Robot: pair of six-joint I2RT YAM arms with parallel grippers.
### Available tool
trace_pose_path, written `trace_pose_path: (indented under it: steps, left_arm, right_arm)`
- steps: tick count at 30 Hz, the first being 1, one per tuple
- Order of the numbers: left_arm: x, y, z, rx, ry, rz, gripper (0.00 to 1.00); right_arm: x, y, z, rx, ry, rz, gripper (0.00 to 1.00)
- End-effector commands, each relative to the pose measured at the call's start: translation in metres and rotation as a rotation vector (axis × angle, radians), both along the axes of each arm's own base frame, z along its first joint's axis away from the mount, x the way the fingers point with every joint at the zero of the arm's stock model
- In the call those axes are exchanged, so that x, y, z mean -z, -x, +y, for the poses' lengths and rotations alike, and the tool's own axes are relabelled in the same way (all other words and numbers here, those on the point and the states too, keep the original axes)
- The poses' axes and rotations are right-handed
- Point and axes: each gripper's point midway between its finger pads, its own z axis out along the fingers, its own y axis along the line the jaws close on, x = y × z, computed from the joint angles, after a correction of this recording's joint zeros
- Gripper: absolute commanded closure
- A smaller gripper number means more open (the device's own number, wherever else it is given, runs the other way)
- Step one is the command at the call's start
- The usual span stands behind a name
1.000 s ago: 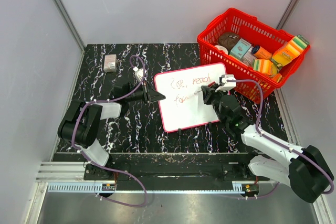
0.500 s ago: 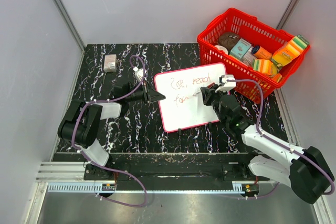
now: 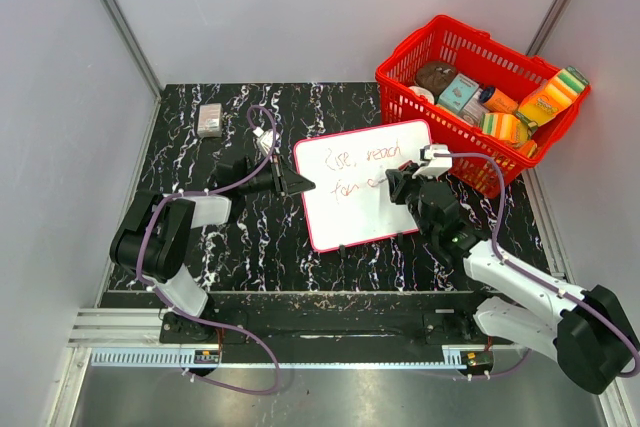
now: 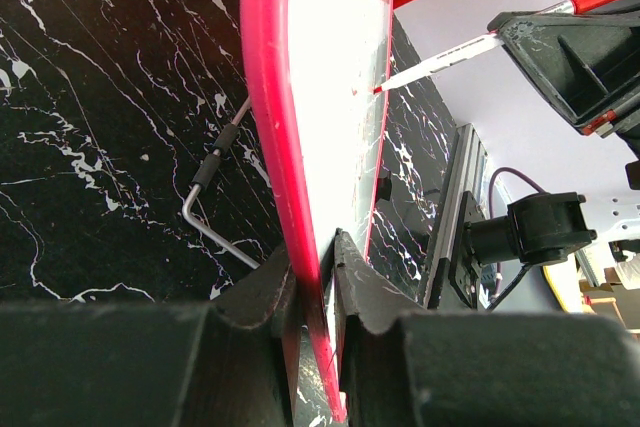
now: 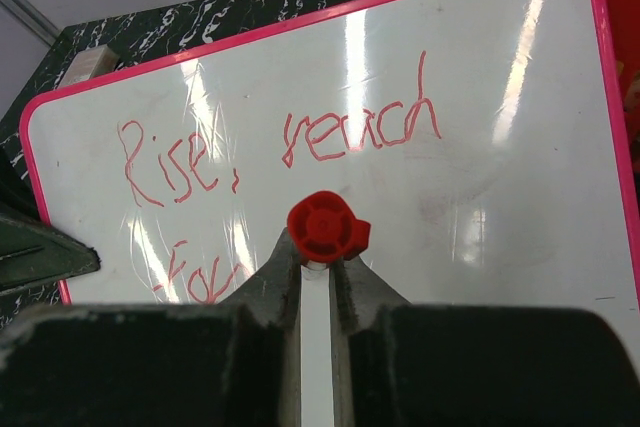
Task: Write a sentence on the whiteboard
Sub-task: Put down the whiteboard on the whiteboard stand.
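- The whiteboard (image 3: 352, 217) stands in the middle of the black marbled table (image 3: 260, 247), just left of the red basket (image 3: 410, 112)
- The sentence (image 5: 360, 137), in red, reads "Rise, reach", with "For" in the row beneath
- My left gripper (image 4: 318, 265) is nearly closed, pinching the board's red rim
- My right gripper (image 5: 318, 259) is clamped tight on a red-capped marker (image 5: 325, 227), its tip on the board

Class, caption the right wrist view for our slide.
Fingers grip a red-capped marker above a whiteboard with red handwriting.
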Motion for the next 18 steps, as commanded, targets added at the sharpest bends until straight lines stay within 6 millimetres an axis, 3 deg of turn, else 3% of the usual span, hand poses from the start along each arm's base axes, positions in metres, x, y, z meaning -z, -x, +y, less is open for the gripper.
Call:
trace_pose_path:
  steps: [1, 8, 18]
  left_arm:
    - [-0.016, -0.004, -0.006, 0.022, -0.018, -0.147, 1.0]
    - [-0.015, -0.005, -0.006, 0.02, -0.019, -0.146, 1.0]
    - [-0.016, -0.005, -0.006, 0.021, -0.02, -0.147, 1.0]
  right_arm:
    - [0.01, 0.003, -0.003, 0.009, 0.026, 0.032, 1.0]
    - [0.013, 0.007, 0.009, -0.057, 0.016, 0.039, 1.0]
    - [0.001, 0.004, 0.018, -0.076, -0.053, 0.006, 1.0]
